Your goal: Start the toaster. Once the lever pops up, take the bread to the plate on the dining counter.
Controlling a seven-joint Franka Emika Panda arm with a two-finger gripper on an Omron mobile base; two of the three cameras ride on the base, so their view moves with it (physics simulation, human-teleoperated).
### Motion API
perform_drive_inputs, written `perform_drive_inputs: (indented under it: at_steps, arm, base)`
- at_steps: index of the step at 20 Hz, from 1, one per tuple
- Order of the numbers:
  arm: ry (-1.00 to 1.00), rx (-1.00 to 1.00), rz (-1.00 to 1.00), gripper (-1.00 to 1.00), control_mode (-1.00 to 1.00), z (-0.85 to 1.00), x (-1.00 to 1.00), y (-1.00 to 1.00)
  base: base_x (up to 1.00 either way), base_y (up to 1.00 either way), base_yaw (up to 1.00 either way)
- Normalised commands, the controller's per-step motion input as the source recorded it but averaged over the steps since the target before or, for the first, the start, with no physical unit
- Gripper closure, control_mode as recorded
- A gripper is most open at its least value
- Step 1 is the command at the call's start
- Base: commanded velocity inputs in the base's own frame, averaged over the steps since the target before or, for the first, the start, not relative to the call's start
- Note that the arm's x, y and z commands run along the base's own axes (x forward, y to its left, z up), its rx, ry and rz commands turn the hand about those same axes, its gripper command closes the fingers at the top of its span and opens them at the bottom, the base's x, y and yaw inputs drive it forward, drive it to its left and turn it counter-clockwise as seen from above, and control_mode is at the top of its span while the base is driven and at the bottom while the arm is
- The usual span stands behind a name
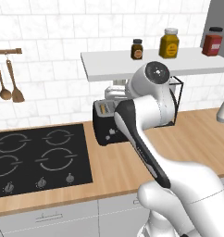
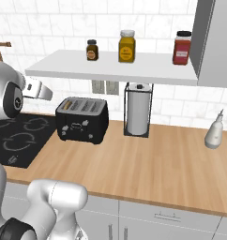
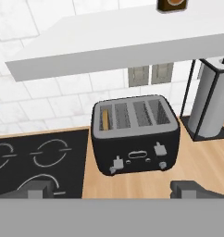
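My gripper (image 3: 112,189) spread wide, hovering before black boxy four-slot toaster (image 3: 135,134), clear of it; brown bread slice (image 3: 105,119) in its leftmost slot.

White glossy arm (image 1: 151,111), rounded links, black joint bands, grey cap.

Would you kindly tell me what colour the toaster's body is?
Black, with a silvery slotted top; the toaster shows best in the hand view.

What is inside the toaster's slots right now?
The toaster has a brown bread slice standing in its leftmost slot. The other three slots look empty, though their depths are too dark to tell.
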Motion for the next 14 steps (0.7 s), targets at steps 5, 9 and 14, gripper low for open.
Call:
perform_drive_inputs:
  at_steps: [5,9,14]
  arm:
    - [0.0,0.0,0.0,-1.0,-1.0,0.0,0.0,0.0]
    - [0.0,0.0,0.0,-1.0,-1.0,0.0,0.0,0.0]
    - [0.0,0.0,0.0,-1.0,-1.0,0.0,0.0,0.0]
  base:
    - [0.0,0.0,0.0]
    - [0.0,0.0,0.0]
    - [0.0,0.0,0.0]
